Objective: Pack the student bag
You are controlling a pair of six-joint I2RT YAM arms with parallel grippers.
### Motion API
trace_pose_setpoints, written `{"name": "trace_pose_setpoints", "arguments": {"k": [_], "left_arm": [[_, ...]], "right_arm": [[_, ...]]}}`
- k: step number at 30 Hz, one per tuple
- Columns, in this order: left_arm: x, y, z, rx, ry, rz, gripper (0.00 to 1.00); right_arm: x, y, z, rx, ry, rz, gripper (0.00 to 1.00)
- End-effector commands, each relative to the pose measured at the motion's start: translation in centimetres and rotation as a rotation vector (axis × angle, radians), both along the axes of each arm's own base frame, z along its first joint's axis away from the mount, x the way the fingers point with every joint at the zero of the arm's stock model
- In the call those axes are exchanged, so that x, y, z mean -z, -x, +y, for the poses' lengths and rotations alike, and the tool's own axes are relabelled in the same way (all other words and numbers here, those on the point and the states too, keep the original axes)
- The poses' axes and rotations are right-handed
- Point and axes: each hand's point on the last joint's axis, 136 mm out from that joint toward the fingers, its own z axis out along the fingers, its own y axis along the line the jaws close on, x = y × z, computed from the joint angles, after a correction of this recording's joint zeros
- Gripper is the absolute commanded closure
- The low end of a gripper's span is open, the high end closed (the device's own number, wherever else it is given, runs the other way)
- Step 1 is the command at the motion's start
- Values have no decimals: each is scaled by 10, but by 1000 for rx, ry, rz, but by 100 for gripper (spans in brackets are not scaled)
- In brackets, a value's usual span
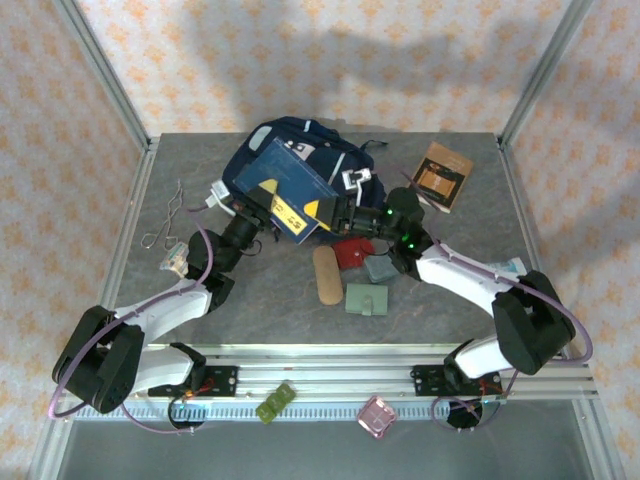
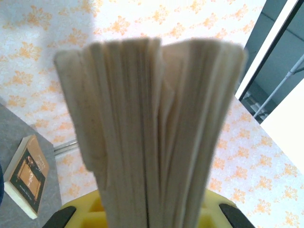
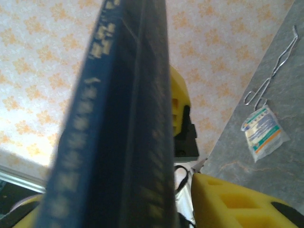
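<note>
The student bag, navy with pale patches, lies at the back middle of the table. In front of it a thick dark-blue book hangs between both arms. My left gripper is shut on it; in the left wrist view the cream page edges rise from between the yellow jaws of the left gripper. My right gripper stands round the book's spine, and in the right wrist view the right gripper shows a gap between the book and its right finger.
A brown book lies at the back right. A red pouch, a tan case and a green wallet lie mid-table. A wire clip and a small packet are on the left.
</note>
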Motion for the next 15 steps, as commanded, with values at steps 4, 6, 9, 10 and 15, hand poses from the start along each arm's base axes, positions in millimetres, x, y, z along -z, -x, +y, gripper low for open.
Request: {"name": "trace_pose_setpoints", "arguments": {"k": [4,6,9,10,15], "left_arm": [[-31,9,-7,23,54,-112,97],[-26,8,-8,18,37,-103,75],[-7,-5,-14,-6,-89,-19,52],[2,-12,-17,-22,-177,12,47],[54,-47,-32,-61,-617,190,42]], "right_arm": [[-10,-16,-7,108,-17,-25,97],[-9,-23,-15,143,-11,-21,100],[-8,-36,-44,232,-10,-5,100],[-8,-40,-55,264,-2,-8,100],[2,-62,-116,486,137,-5,100]]}}
